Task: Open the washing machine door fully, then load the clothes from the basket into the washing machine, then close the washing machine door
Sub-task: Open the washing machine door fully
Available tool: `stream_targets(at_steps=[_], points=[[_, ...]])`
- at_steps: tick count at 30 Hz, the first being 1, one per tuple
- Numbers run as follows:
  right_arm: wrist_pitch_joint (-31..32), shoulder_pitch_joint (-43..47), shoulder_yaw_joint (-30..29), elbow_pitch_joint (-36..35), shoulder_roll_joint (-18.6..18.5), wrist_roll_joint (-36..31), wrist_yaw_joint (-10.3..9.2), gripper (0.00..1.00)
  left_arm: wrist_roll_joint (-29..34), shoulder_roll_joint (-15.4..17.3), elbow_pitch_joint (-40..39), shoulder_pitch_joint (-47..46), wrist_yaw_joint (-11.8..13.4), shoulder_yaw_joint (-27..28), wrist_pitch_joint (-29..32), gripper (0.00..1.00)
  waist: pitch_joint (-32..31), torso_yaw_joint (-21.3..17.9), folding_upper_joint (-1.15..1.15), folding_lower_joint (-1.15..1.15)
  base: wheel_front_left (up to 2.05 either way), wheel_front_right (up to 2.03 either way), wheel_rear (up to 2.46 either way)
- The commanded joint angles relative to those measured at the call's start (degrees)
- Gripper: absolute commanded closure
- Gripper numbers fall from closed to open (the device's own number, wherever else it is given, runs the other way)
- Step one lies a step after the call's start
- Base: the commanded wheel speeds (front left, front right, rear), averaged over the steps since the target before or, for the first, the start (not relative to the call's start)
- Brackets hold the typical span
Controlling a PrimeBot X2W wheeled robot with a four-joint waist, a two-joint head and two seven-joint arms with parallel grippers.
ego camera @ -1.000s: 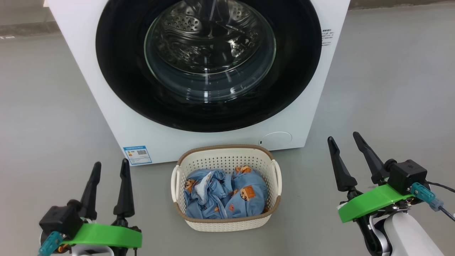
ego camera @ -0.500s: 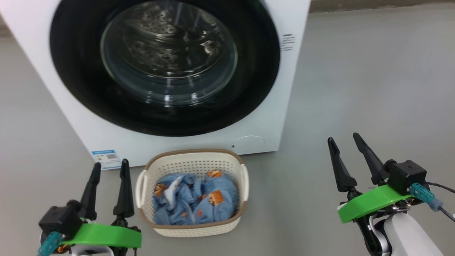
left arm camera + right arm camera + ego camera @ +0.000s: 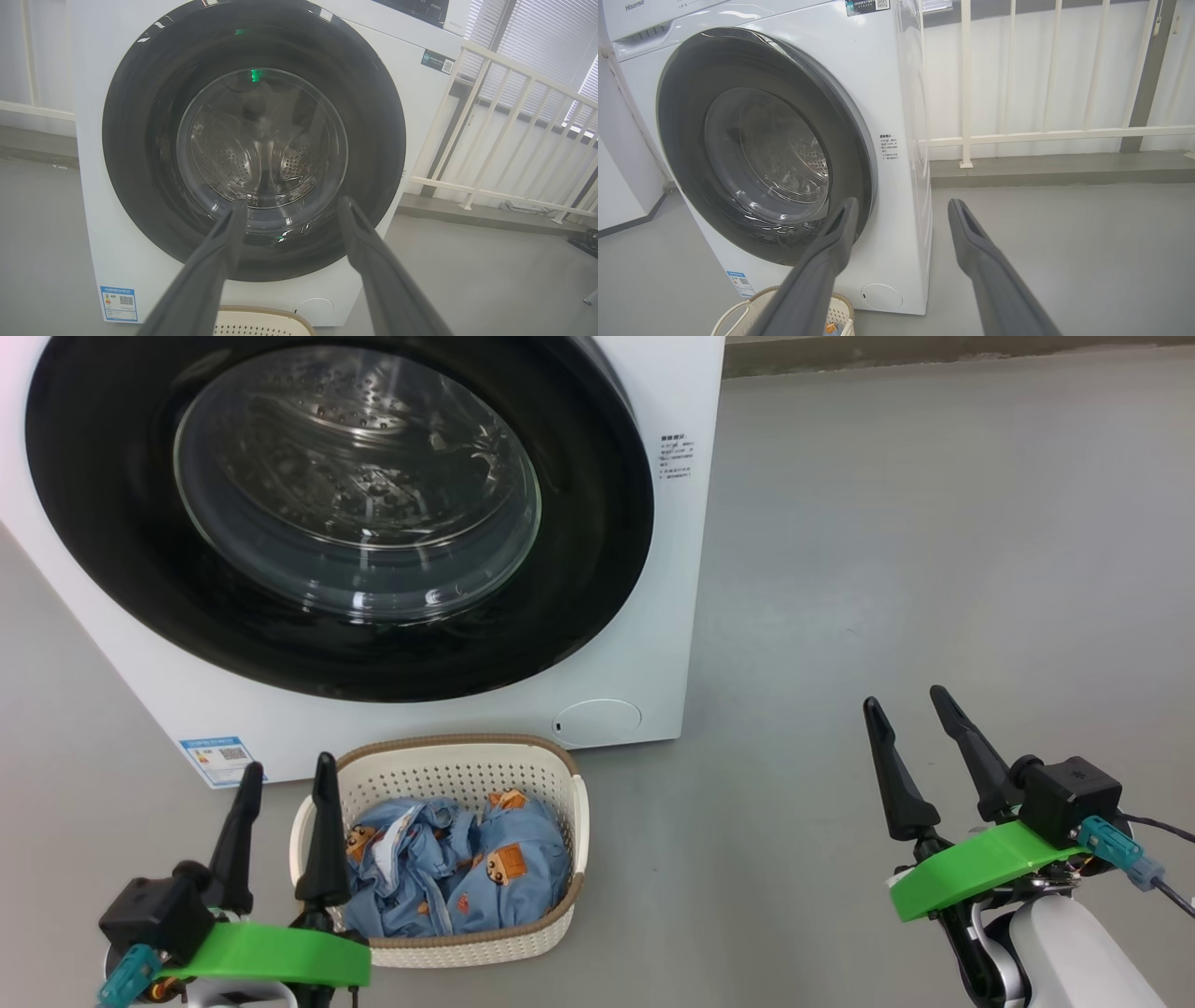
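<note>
Hovering empty, left gripper (image 3: 288, 767) and right gripper (image 3: 904, 697) splay wide, dark and tapered; the glossy round washing machine door (image 3: 597, 523) sits shut, crumpled blue clothes (image 3: 457, 873) heaped in the perforated basket (image 3: 448, 747) below.

left gripper (image 3: 289, 763): two long dark tapered fingers (image 3: 327, 840), green bracket (image 3: 271, 957), black box (image 3: 154, 915), teal plug (image 3: 131, 975) | right gripper (image 3: 904, 696): same build, black cable (image 3: 1162, 826), white forearm (image 3: 1074, 952)
</note>
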Motion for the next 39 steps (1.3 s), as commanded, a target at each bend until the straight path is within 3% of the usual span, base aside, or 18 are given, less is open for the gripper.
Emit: stream_targets(at_steps=[1, 39], points=[[-0.5, -2.1, 1.0, -1.2, -0.4, -0.4, 0.26, 0.00, -0.5, 0.8, -1.0, -1.9, 0.0, 1.6, -0.4, 0.00, 0.0, 0.0, 0.00, 0.00, 0.00, 0.00, 0.00], [-0.5, -2.0, 0.3, -0.5, -0.9, -0.6, 0.26, 0.00, 0.3, 0.8, 0.0, -1.5, 1.1, 0.8, -0.4, 0.00, -0.2, 0.8, 0.00, 0.00, 0.00, 0.00, 0.00]])
